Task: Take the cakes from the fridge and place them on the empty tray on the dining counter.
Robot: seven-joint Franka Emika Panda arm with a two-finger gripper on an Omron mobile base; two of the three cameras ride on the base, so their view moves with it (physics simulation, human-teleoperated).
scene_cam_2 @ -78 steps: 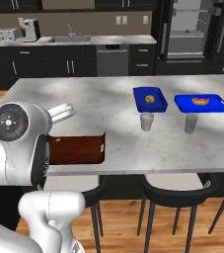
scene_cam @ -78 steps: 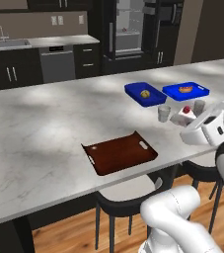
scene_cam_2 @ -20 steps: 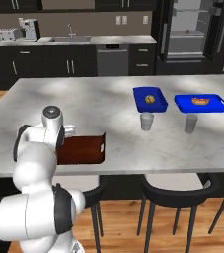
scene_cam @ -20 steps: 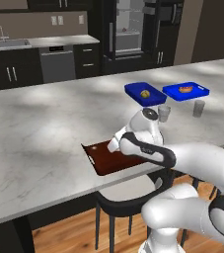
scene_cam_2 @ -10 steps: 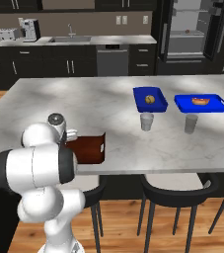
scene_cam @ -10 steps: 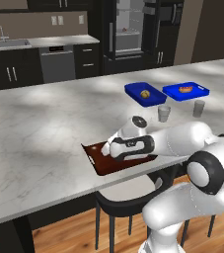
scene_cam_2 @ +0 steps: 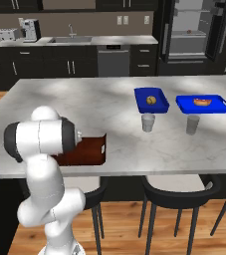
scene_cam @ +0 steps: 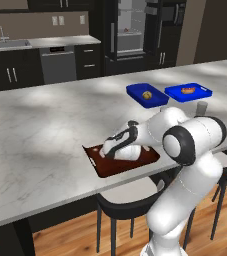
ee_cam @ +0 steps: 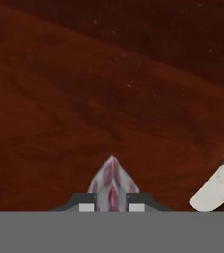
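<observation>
Down low over the empty tray [scene_cam: 116, 166], the gripper [ee_cam: 111, 200] has its two dark fingertips [ee_cam: 85, 203] clamped on a cake [ee_cam: 112, 184], a tiny wedge-like piece with a whitish body streaked with dark red, poking up between the tips against the tray's floor. From the hand view the tray's surface is a deep reddish-brown with a faint grain and a few pale specks, and a whitish cut-out handle [ee_cam: 217, 186] shows at the lower right. Seen from the left base view, the arm [scene_cam: 185, 140] bends over and reaches leftward so that the hand lies just above the tray, which sits near the front edge of the dining counter [scene_cam: 45, 130], a broad white-grey marbled top on a black base. The tray is flat, rectangular, with a low rim. From the right base view the arm's elbow hides only its left part, leaving most of it showing. Farther along the counter, well apart from the tray, sit two bright blue trays [scene_cam_2: 151, 99] holding orange-brown food, with two grey cups [scene_cam_2: 148, 122] just in front of them. At the back of the room the black fridge [scene_cam: 131, 31] stands with its doors open, pale shelves visible inside.
</observation>
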